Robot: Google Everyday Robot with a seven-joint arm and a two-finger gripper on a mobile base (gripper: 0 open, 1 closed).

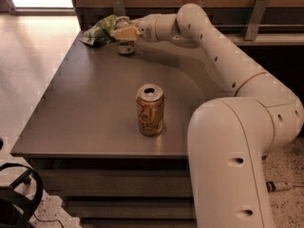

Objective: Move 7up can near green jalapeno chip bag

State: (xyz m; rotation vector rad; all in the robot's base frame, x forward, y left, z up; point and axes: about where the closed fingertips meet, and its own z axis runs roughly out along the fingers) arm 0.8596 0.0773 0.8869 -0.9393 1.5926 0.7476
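The 7up can (126, 47) stands at the far left of the table, its lower part showing under my fingers. My gripper (124, 33) reaches in from the right and is shut on the can's upper part. The green jalapeno chip bag (98, 31) lies crumpled at the table's far left corner, just left of the can, close to it or touching. The can's bottom looks down on or just above the tabletop.
A gold-orange can (150, 109) stands upright near the middle front of the dark table (80, 108). My arm (228, 65) arches over the table's right side. A wooden wall with metal brackets (256, 13) runs behind. A black object (14, 198) sits on the floor at front left.
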